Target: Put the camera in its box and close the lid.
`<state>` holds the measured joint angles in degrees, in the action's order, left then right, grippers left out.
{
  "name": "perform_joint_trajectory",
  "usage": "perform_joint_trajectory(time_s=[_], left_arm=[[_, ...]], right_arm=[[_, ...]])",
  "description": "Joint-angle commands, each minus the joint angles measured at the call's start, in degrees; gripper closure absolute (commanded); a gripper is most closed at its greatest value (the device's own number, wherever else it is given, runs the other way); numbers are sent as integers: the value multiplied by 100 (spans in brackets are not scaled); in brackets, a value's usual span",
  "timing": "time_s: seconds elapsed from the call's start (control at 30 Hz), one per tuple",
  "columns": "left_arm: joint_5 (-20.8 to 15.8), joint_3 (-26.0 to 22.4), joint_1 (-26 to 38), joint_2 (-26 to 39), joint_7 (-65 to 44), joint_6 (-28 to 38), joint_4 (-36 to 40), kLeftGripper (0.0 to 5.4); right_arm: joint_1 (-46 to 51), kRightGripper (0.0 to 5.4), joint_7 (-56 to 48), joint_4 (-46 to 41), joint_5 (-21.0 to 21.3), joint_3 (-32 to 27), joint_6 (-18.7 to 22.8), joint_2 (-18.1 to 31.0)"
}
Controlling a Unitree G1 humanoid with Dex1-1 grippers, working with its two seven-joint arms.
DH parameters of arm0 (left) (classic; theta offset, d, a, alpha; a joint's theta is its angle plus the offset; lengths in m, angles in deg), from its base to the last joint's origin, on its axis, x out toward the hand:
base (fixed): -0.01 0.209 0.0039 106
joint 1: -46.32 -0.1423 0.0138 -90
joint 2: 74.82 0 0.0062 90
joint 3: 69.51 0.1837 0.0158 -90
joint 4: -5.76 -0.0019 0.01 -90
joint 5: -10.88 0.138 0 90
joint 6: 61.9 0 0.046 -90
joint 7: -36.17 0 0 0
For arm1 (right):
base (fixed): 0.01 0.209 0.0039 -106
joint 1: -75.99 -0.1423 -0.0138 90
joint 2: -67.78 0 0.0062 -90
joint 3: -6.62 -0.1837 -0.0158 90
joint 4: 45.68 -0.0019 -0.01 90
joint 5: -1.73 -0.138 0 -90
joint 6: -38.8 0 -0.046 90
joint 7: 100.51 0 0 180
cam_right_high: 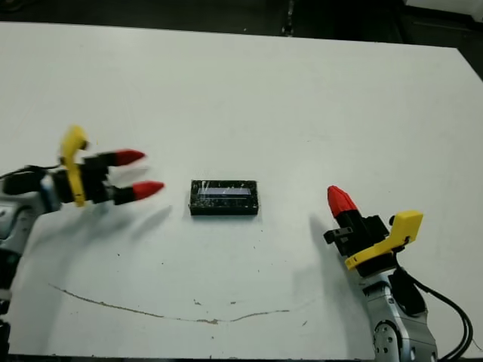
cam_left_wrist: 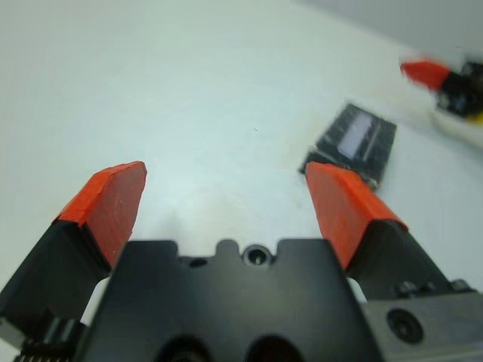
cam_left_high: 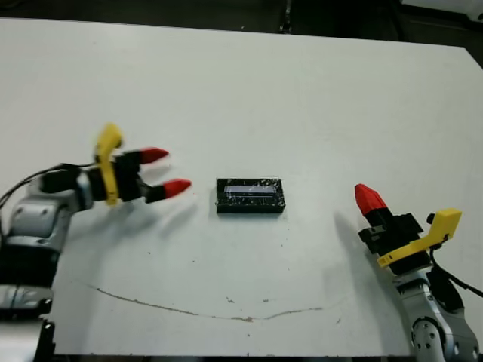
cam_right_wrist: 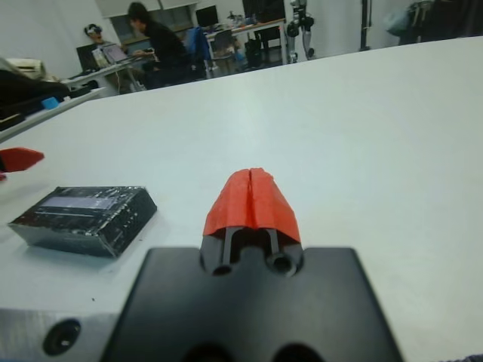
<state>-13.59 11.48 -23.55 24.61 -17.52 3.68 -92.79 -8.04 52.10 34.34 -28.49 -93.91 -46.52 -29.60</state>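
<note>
The lid (cam_left_high: 250, 195) sits on the box mid-counter (cam_left_high: 302, 98), between both grippers, camera unseen. It looks light, rigid and smooth-sided; its 2 long sides suit a pinch. Left gripper (cam_left_high: 167, 173) spread open, empty; right gripper (cam_left_high: 369, 199) pressed closed, empty.

The speckled black lid (cam_left_high: 250, 195) (pale stripe on top) lies flat, mid-table, covering the box.
</note>
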Motion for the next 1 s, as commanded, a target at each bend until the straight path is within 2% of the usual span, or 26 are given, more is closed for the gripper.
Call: perform_joint_trajectory(time_s=[0.03,0.1,0.17,0.3,0.47,0.63,1.0], left_arm=[[-448,-405,-623,-416,689,-114,869,1],[-642,-553,-923,-655,954,58,1247,1],[-674,-592,-1181,-879,1193,366,1589,9],[-400,-521,-1632,-1619,2077,1228,2135,56],[-178,-235,-1952,-2367,2743,2032,2132,138],[-53,81,-2165,-2735,3077,2292,1981,213],[107,388,-2292,-2832,3515,2273,1967,381]], right_arm=[[61,540,38,-5,-25,-49,92,51],[41,540,31,12,-4,-39,58,54],[10,540,3,52,37,-19,-39,37],[-14,540,99,-31,73,13,51,29],[-56,540,215,-96,98,42,42,-17],[-85,540,440,-171,192,85,-7,-145],[-67,540,490,-170,140,119,24,-210]])
